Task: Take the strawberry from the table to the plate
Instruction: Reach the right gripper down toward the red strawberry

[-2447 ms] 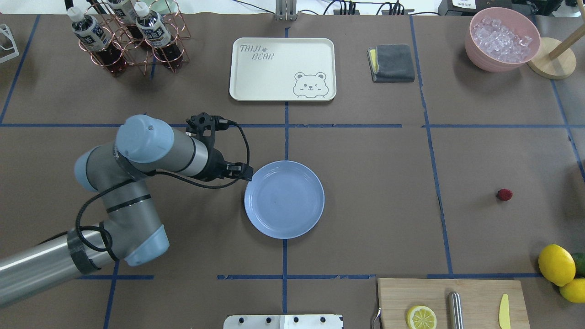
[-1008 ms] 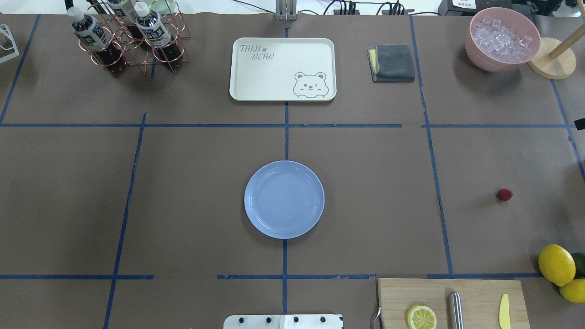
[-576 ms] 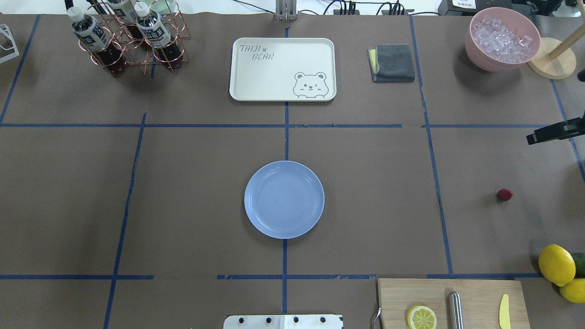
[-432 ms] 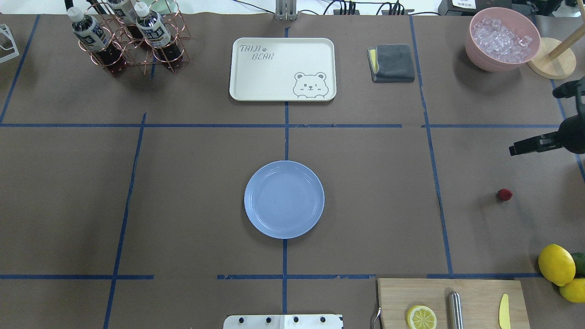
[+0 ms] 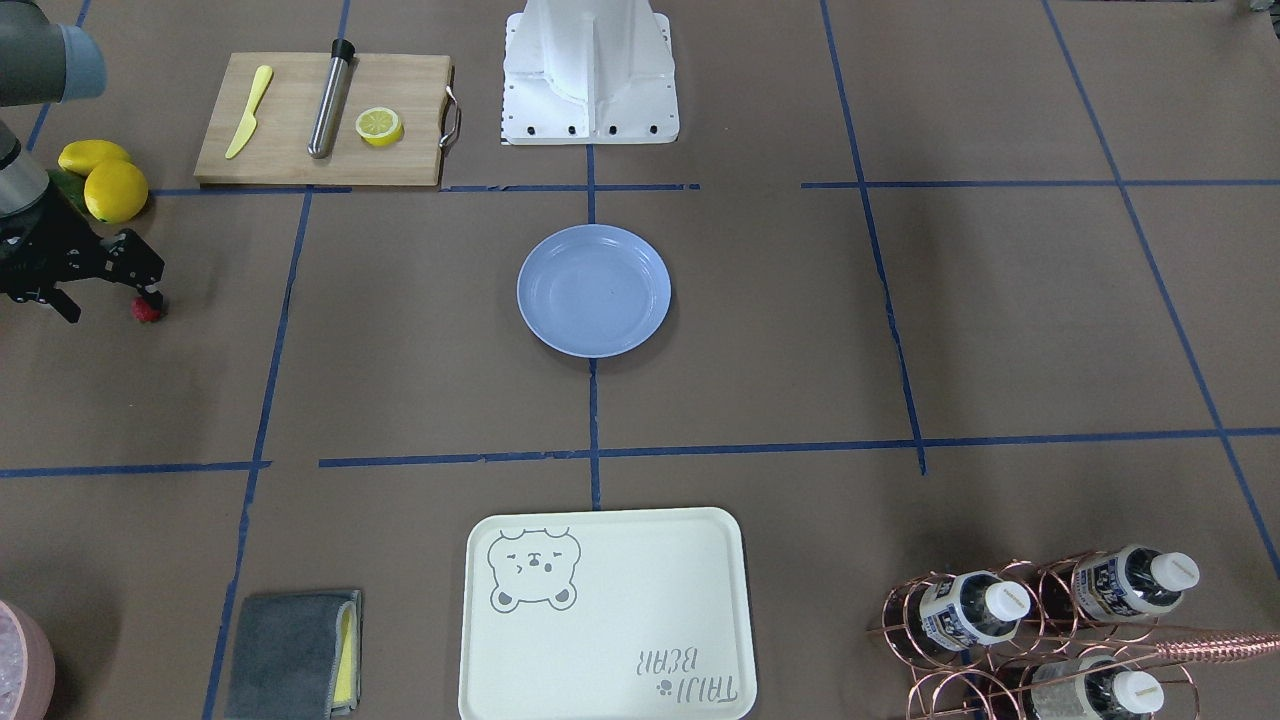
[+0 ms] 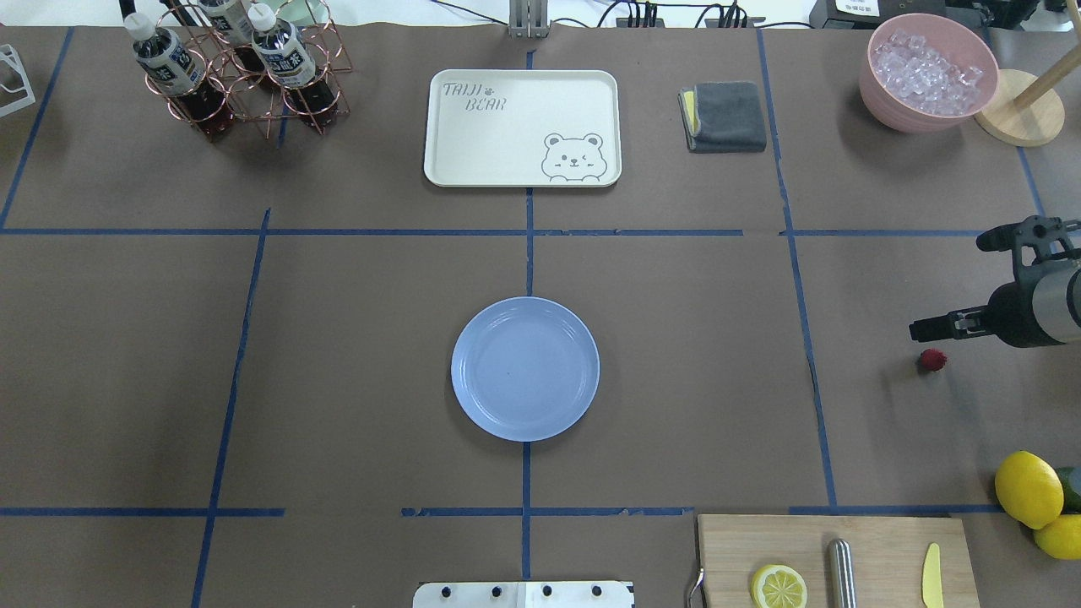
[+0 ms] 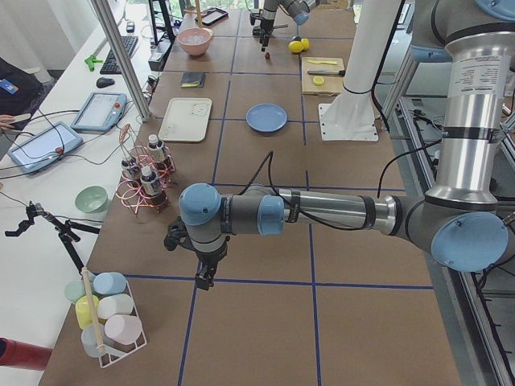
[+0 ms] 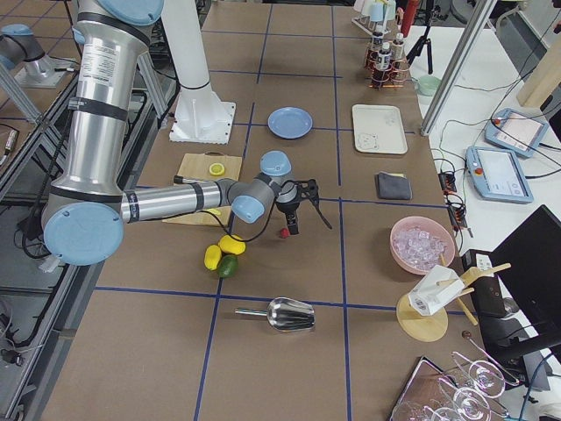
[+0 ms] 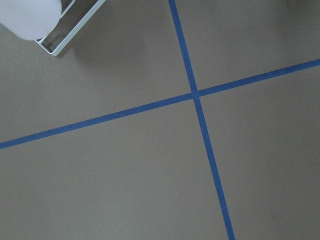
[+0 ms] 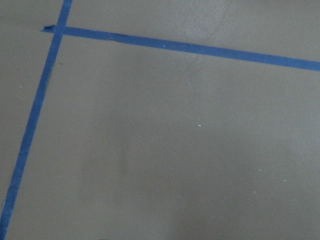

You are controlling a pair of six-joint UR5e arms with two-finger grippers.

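Observation:
The strawberry (image 6: 932,360) is a tiny dark-red berry lying on the brown table (image 6: 676,380) at the right side, far from the light-blue plate (image 6: 525,368), which sits bare at the centre. My right gripper (image 6: 950,326) hangs just above and behind the berry, open, and does not touch it. In the front-facing view one of its fingertips (image 5: 153,296) stands right by the strawberry (image 5: 147,311). My left gripper (image 7: 204,279) shows only in the exterior left view, raised over the table's near end; I cannot tell its state. Both wrist views show paper and tape.
Whole lemons (image 6: 1028,489) and a wooden cutting board (image 6: 878,540) with a lemon half (image 6: 778,586) lie near the berry. At the back stand a cream tray (image 6: 522,127), a folded cloth (image 6: 725,116), a pink ice bowl (image 6: 927,72) and a bottle rack (image 6: 245,72).
My left arm has withdrawn out of the overhead view. My right arm has come in from the right edge and moved down toward the strawberry. Berry and plate have not moved.

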